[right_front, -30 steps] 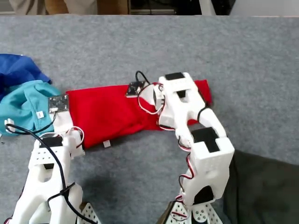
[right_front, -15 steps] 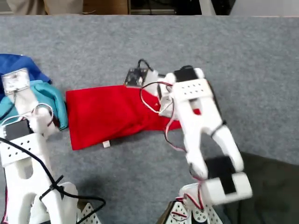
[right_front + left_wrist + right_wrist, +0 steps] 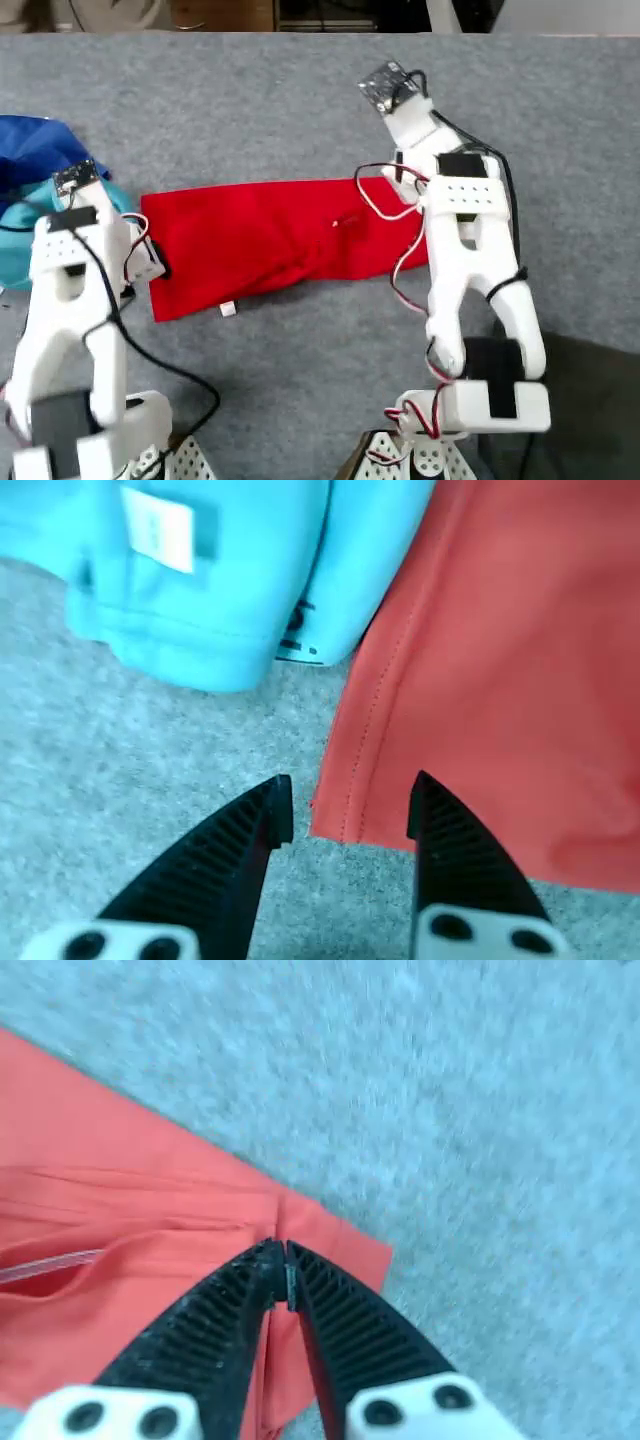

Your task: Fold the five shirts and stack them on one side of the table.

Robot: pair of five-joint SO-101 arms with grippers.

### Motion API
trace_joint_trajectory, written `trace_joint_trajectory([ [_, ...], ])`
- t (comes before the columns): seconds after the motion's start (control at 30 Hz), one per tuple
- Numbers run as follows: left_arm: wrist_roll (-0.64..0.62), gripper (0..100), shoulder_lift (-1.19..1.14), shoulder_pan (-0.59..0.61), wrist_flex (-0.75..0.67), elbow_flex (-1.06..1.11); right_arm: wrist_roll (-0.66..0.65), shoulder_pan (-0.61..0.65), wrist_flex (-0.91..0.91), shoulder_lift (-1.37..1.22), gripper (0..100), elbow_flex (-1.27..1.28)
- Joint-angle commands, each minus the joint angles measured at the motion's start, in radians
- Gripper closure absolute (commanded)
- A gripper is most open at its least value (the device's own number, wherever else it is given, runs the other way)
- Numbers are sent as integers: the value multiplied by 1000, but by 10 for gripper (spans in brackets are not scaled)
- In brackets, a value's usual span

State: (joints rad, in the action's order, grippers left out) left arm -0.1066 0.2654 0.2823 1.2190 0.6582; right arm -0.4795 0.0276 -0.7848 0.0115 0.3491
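Within the last second the right arm point(image 3: 470, 230) has swung off the right half of the red shirt point(image 3: 260, 240) and now stretches toward the far side of the desk point(image 3: 250, 100). The left arm point(image 3: 75, 300) went out over the teal shirt point(image 3: 15, 245) and has returned to the red shirt's left end. The red shirt now lies as a long, flat strip across the middle of the desk, so the lengthwise fold appears complete and a crosswise fold is judged to be next. The left gripper point(image 3: 350, 802) is spread, one finger on each side of the shirt's hem corner, with the cloth not yet pinched. The right gripper point(image 3: 281, 1258) is pressed together above the shirt's other end near its corner, and no cloth is seen lifted between the fingers. The teal shirt touches the red shirt's left end, and the blue shirt point(image 3: 35, 145) lies just beyond it at the desk's left edge. In the high view the right arm covers the red shirt's right end, so the fold there cannot be checked. The left arm overlaps part of the teal shirt. A dark garment point(image 3: 570, 400) at the near right is cut off by the frame, and its state cannot be made out
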Motion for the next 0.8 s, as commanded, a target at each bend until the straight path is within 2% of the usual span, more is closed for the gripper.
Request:
trace_joint_trajectory([
  [0.0,-29,798,-117,-15,3,-106,11,-25,97,-35,985,13],
  [0.23,-34,801,-335,-48,-61,-189,11,-25,140,-77,986,18],
  [0.37,-87,802,-429,-43,-107,-204,26,-27,176,-77,986,35],
  [0.43,-94,830,-453,-48,-107,-210,57,-27,210,-74,986,53],
  [0.6,-84,976,-472,-98,-109,-245,60,-36,232,-76,986,56],
  [0.67,-84,977,-472,-144,-109,-247,66,-58,242,-76,986,54],
  [0.77,-84,982,-466,-209,-109,-249,144,-122,295,-76,986,56],
])
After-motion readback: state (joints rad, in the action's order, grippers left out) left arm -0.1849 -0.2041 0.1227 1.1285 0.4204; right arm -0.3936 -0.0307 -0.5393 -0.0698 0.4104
